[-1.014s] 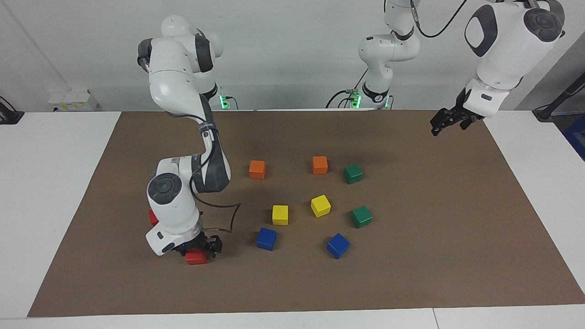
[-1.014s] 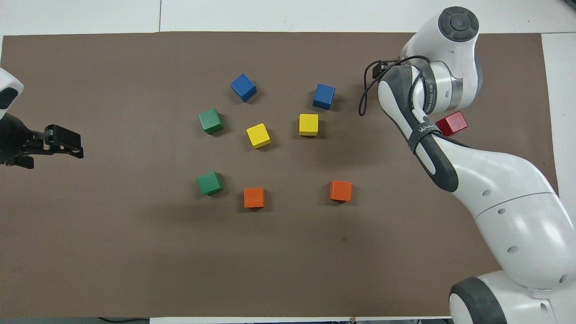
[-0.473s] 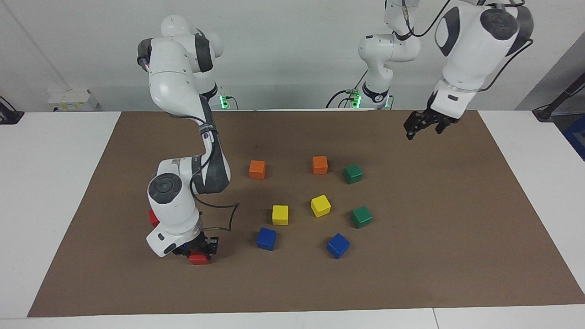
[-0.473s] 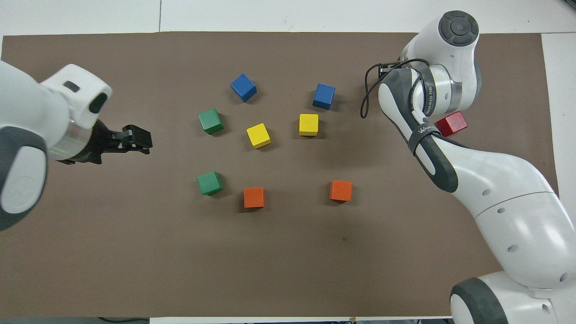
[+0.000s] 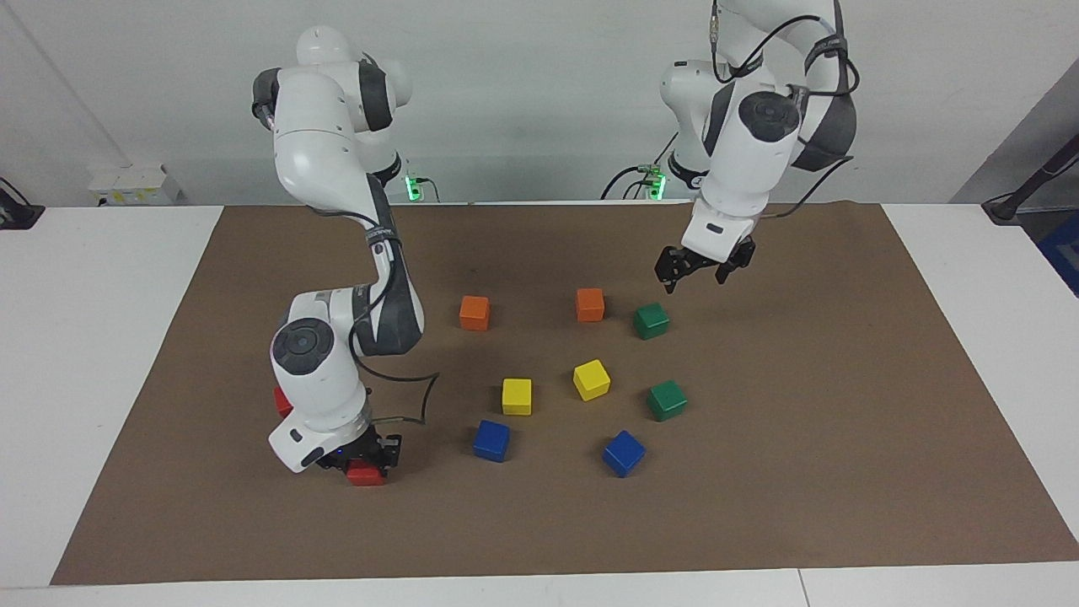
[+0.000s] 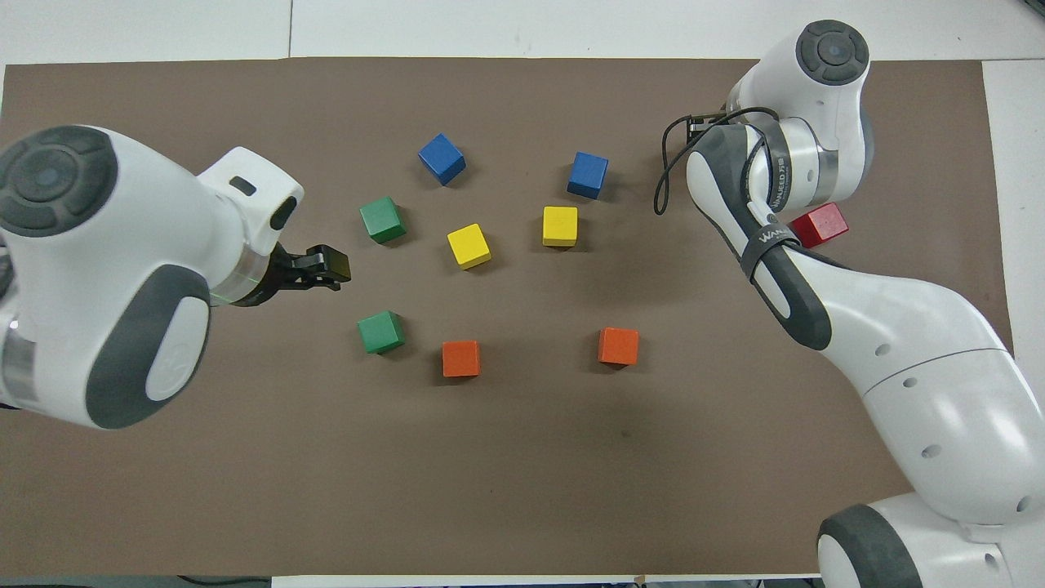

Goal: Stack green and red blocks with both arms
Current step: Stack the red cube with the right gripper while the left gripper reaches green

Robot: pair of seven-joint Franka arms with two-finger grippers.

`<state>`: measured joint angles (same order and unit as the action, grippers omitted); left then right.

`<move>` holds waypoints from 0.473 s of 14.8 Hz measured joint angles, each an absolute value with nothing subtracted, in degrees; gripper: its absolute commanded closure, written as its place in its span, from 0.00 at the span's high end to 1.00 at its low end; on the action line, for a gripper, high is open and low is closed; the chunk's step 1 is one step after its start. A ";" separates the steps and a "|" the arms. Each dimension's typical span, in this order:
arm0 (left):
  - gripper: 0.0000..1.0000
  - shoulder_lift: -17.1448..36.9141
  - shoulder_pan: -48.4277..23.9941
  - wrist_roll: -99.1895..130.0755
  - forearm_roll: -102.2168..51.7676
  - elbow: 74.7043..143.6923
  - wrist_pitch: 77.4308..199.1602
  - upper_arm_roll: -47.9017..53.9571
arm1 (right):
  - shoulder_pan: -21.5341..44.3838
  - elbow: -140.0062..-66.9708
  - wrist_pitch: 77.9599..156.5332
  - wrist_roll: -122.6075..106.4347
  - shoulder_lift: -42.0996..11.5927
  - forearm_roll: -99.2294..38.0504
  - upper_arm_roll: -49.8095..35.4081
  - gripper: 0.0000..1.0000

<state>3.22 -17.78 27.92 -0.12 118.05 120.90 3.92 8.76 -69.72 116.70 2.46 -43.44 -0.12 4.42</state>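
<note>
A: What fills the scene?

B: A brown mat (image 5: pixel 843 421) on a white table (image 5: pixel 101 379), with two white jointed arms with dark grey joints reaching over it.

A: Where is the right gripper (image 5: pixel 364 459)?

B: Down at the mat, toward the right arm's end of the table, its jaws pinching a bright red cube (image 5: pixel 365 475). A second red cube (image 6: pixel 820 225) lies on the mat nearer to the robots, half hidden by the arm in the facing view.

A: And the left gripper (image 5: pixel 697 274)?

B: It hangs in the air, jaws spread and holding nothing, over the mat just beside a dark green cube (image 5: pixel 652 321).

A: Where is the other green one?

B: The second green cube (image 5: pixel 667 400) sits on the mat farther from the robots than the first. All four are small plain cubes of one size.

A: Anything else?

B: Two orange cubes (image 5: pixel 475 313), two yellow cubes (image 5: pixel 517 396) and two blue cubes (image 5: pixel 491 440) lie on the mat between the red and green ones.
</note>
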 measured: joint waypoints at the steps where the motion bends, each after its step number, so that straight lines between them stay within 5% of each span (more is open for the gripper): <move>1: 1.00 3.88 -17.85 28.26 -0.12 119.37 122.40 3.94 | 8.01 -69.74 113.80 0.10 -41.74 -0.06 4.44 0.00; 4: 1.00 5.57 -18.15 33.32 -0.12 120.81 125.76 3.93 | 5.61 -72.42 107.28 -9.71 -34.69 0.08 4.47 0.00; 7: 1.00 7.29 -19.89 35.72 -0.12 122.02 129.48 3.92 | 3.13 -82.62 108.88 -19.10 -26.53 0.47 4.50 0.00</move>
<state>7.29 -19.89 35.72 -0.12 122.02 129.48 3.92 3.13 -82.62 108.88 -19.10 -26.53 0.47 4.50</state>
